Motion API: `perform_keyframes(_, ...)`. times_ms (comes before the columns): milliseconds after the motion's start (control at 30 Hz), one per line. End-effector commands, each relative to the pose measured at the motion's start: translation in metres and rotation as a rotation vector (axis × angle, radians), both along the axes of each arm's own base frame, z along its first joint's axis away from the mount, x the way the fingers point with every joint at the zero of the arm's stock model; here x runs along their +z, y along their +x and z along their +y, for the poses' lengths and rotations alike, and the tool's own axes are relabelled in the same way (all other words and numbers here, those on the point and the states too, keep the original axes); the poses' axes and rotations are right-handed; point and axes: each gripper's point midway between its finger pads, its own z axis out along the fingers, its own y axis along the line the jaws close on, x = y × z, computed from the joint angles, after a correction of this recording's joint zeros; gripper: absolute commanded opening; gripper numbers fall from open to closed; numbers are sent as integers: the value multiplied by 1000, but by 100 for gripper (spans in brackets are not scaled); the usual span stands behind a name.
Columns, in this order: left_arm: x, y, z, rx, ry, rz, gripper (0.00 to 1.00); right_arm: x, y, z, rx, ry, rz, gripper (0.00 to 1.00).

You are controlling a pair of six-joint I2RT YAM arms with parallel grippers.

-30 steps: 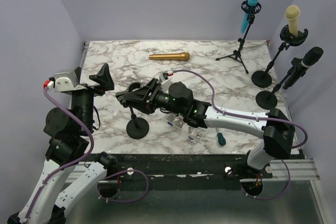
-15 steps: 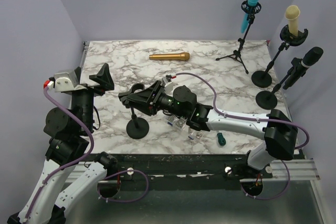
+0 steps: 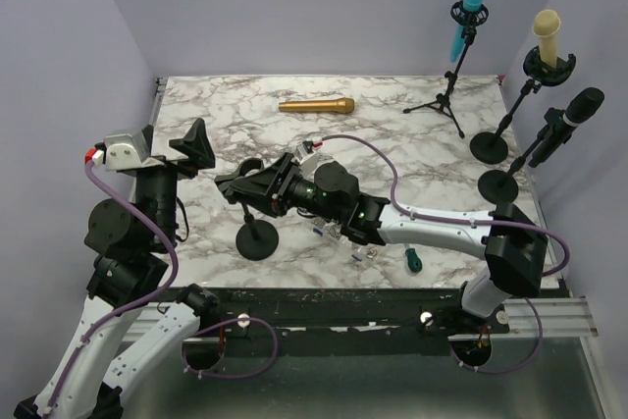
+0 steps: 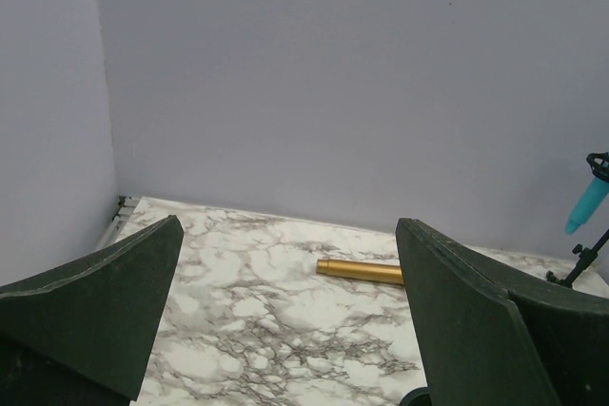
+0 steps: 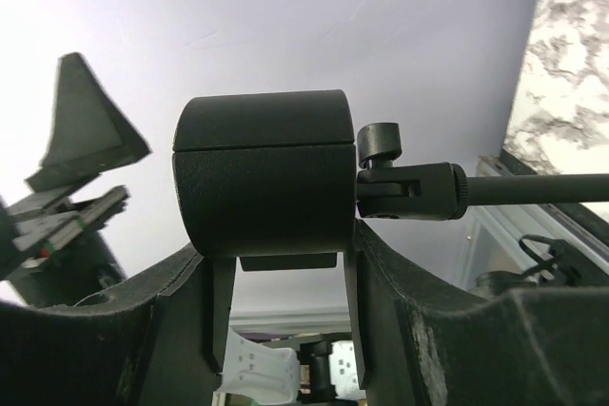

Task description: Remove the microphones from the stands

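Black clip (image 5: 257,173): empty, on top of the stand (image 3: 257,240), over the front-left part of the table (image 3: 392,105).
Right pincer (image 3: 253,183): clenched on the clip, one finger on each side.
Left pincer (image 4: 287,225): released, jaws wide apart, raised near the left edge, holding nothing.
Gold microphone (image 3: 316,105): lying flat near the back edge, well apart from the stand.

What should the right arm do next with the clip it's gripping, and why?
Probably let go of the empty clip. The right gripper looks closed around it, while no mic sits on the stand.
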Motion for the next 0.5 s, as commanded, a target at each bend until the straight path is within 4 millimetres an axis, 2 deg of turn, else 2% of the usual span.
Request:
perform_keyframes(0,1,2,5,30,-9,-4,98,-178,-19,-25,7,-501,161,49)
perform_keyframes(267,-2,4,4,34,-3,3,98,-216,-31,-37,30,-574,198,50)
perform_keyframes(467,-5,9,0,28,8,18,98,-215,-29,-35,36,-576,165,56)
